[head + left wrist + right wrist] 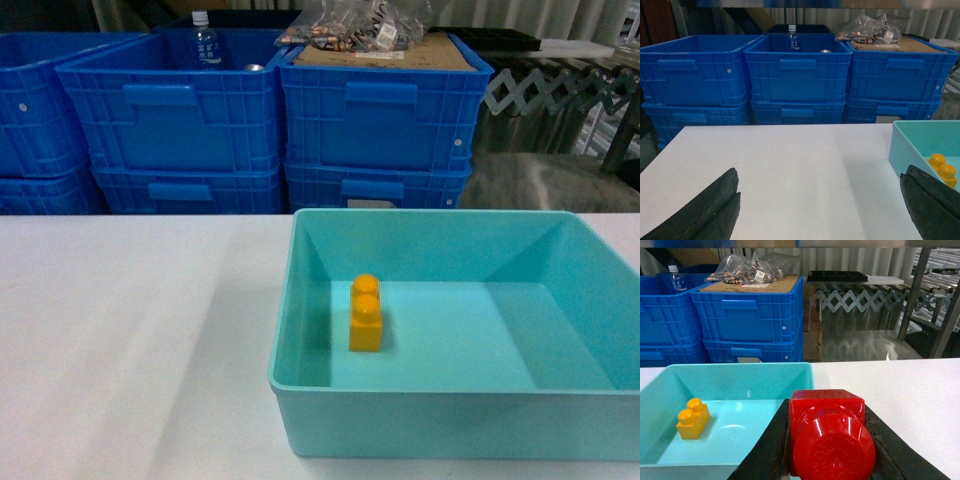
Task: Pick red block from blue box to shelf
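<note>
The right end effector (pixel 827 440) is clamping the red block (pixel 827 432) between its fingers, stud facing the camera, near the blue box (pixel 740 377) on the white counter (pixel 130 330). The left end effector (pixel 820 210) is hanging spread wide, gripping nothing. An orange brick (pixel 365 313) is sitting inside the box.

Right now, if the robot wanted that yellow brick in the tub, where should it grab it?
By the orange-yellow brick's flat long sides, below its two studs, the tool coming straight down from above. It stands upright and alone on the blue box floor, clear of the walls.
</note>
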